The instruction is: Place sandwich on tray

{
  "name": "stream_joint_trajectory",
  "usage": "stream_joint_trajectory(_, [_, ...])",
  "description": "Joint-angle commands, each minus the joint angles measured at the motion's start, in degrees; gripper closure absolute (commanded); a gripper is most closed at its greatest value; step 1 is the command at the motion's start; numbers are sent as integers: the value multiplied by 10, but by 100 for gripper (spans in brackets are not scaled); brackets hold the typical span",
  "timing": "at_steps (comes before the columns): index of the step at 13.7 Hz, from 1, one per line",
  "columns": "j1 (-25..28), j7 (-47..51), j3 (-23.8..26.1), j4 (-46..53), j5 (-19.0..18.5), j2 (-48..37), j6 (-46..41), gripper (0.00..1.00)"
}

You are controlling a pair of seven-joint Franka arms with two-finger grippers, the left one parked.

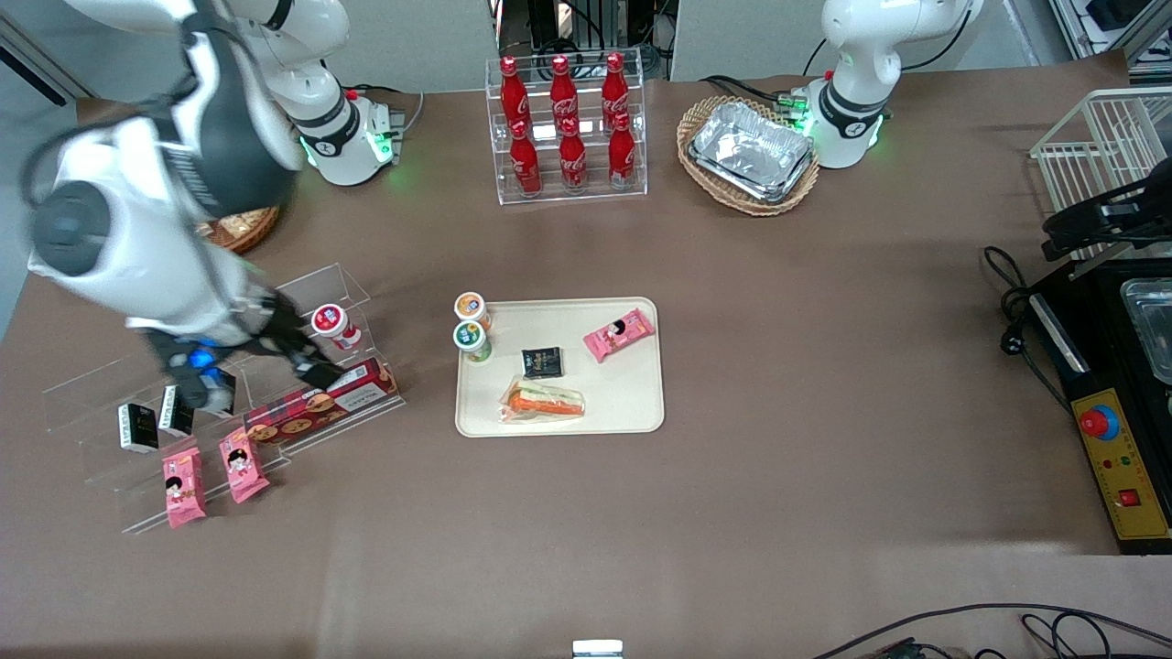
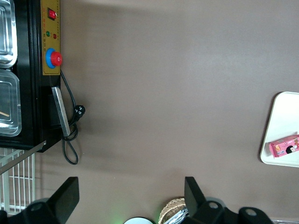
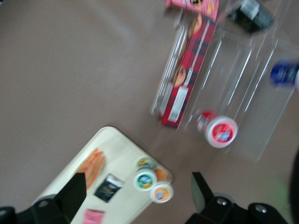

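The sandwich (image 1: 542, 401), a clear-wrapped wedge with orange and green filling, lies flat on the beige tray (image 1: 632, 394), in the part nearest the front camera. In the right wrist view the sandwich (image 3: 92, 166) and the tray (image 3: 122, 151) show well below the hand. My gripper (image 1: 261, 375) hangs above the clear acrylic shelf toward the working arm's end of the table, well away from the tray. The gripper (image 3: 138, 186) is open, its black fingers (image 3: 70, 198) spread wide and holding nothing.
The tray also holds a pink snack packet (image 1: 620, 334), a black packet (image 1: 542, 362) and two lidded cups (image 1: 472, 336) at its edge. A red cookie box (image 1: 320, 401), a red-lidded cup (image 1: 331, 322) and pink packets (image 1: 183, 485) sit on the acrylic shelf. A cola rack (image 1: 568, 128) and a wicker basket (image 1: 749, 151) stand farther from the camera.
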Motion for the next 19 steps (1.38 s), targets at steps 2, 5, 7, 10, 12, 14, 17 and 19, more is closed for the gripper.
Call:
stream_joint_trajectory(2, [-103, -314, 7, -9, -6, -38, -20, 0])
stream_joint_trajectory(5, [-171, -562, 10, -10, -8, -52, -16, 0])
stream_joint_trajectory(7, [-195, -665, 7, -10, -6, -59, -14, 0])
stream_joint_trajectory(10, [-207, -674, 4, -9, -12, -69, -20, 0])
stream_joint_trajectory(12, [-207, -666, 4, -9, -13, -80, -26, 0])
stream_joint_trajectory(14, [-203, -664, 4, -9, -12, -91, -35, 0])
stream_joint_trajectory(17, [-184, -664, 2, -9, -40, -101, -52, 0])
stream_joint_trajectory(19, [-176, -644, -8, -13, -41, -112, -60, 0])
